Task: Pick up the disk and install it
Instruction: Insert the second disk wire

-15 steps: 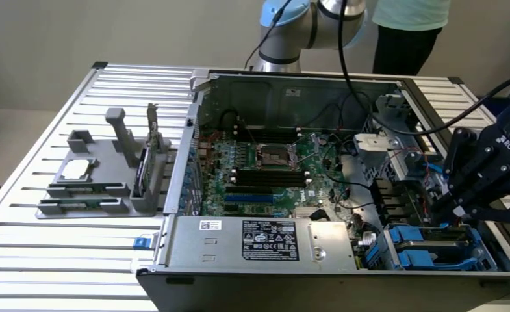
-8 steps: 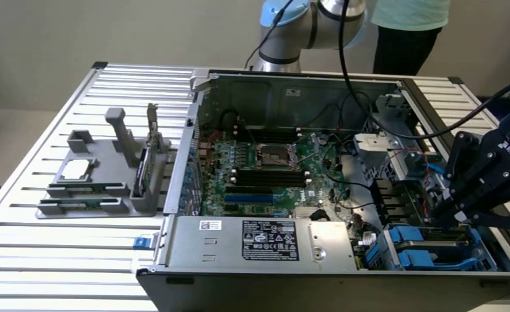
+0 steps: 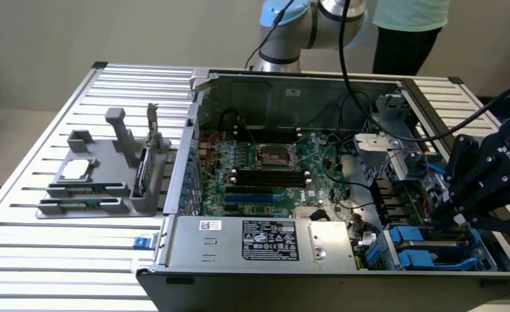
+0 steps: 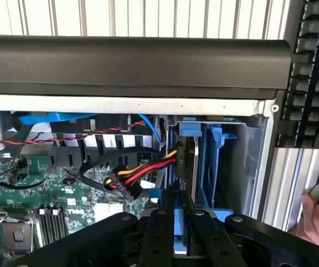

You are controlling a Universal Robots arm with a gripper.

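The disk, a rigid, fairly heavy and shock-sensitive drive in its blue caddy, is best held by its flat sides. It stands on edge, a thin part of its caddy clamped between the end effector fingers, still seated in the blue drive bay of the open computer case.

Grey fixture beside open computer case on table
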